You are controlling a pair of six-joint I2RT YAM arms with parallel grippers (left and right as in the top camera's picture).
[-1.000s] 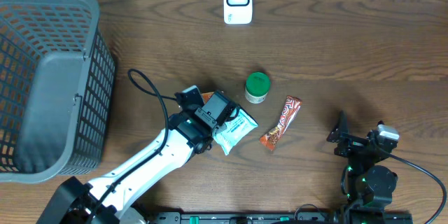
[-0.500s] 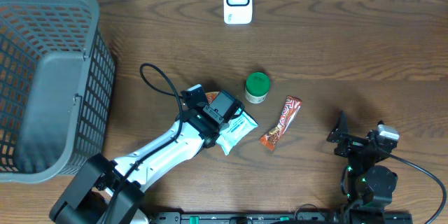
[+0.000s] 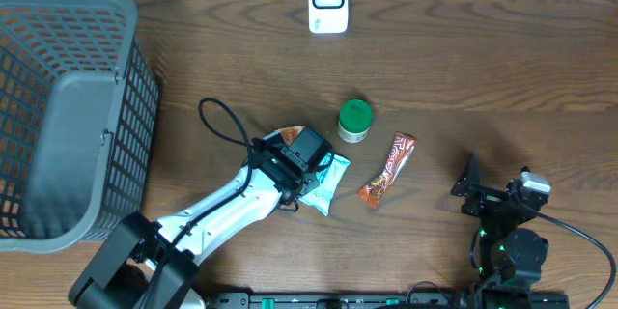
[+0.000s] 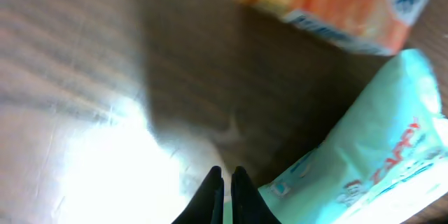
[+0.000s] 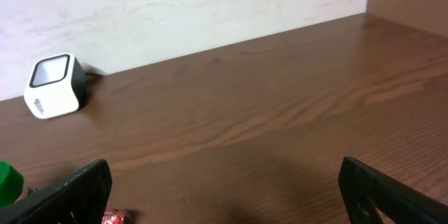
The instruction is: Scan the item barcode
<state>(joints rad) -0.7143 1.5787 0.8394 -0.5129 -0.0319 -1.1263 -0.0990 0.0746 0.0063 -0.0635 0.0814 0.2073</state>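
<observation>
Pale teal packet [image 4: 364,161] lies flat mid-table, its edge just beside the left gripper [image 4: 224,192]. Fingers pressed together, nothing between.
Orange packet [image 4: 329,3] close behind.
Barcode scanner [image 3: 327,0] well apart, at far edge.
Right gripper [image 5: 224,189] spread wide, empty.
Risk: closed tips shove the slick packet instead of pinching it.

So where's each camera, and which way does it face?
Overhead: above the table, facing down on basket, scanner, left arm, right arm.
Left wrist: on the left arm, facing down past the shut left claw at a teal packet.
Right wrist: on the right arm, facing across the table past the open right claw to the scanner.
Shared: overhead and right wrist both show the scanner.
</observation>
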